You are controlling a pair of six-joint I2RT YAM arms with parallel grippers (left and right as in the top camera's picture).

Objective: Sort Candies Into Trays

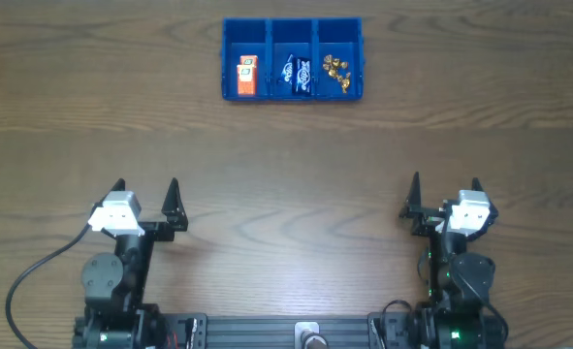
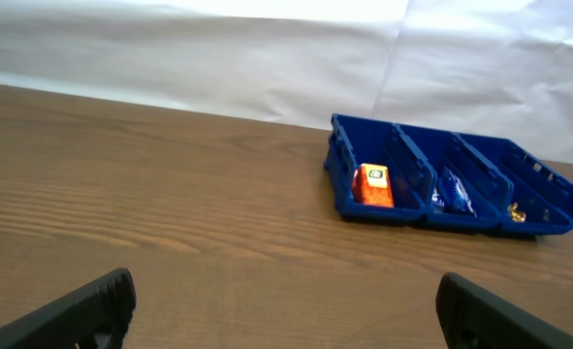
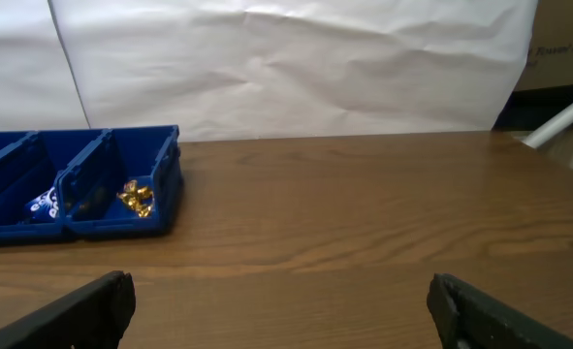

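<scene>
Both arms are held up at the near edge of the wooden surface (image 1: 286, 145), well apart from the blue tray (image 1: 293, 96) at the far middle. Your left pincer (image 1: 146, 184) is spread wide with nothing between its fingers, and your right pincer (image 1: 445, 181) is spread just as wide and equally empty.

The tray has three compartments side by side. Two orange candies lie in the one on the left arm's side, blue-wrapped candies (image 1: 296, 74) lie in the middle one, and small gold candies (image 1: 336, 71) are heaped in the one on the right arm's side. Each kind keeps to its own compartment, and every candy you can see lies inside the tray.

By that look, the sorting appears finished or very nearly so. The step in hand is best judged as a check rather than a reach. Look over both wrist views for a stray piece before you commit an arm.

If one turns up, take it with the arm on its side and come down from above with the fingers wide. Close on the wrapper's narrow sides, then lift well above the tray wall before you cross it. Release low over the matching compartment so the piece does not bounce into its neighbour.
</scene>
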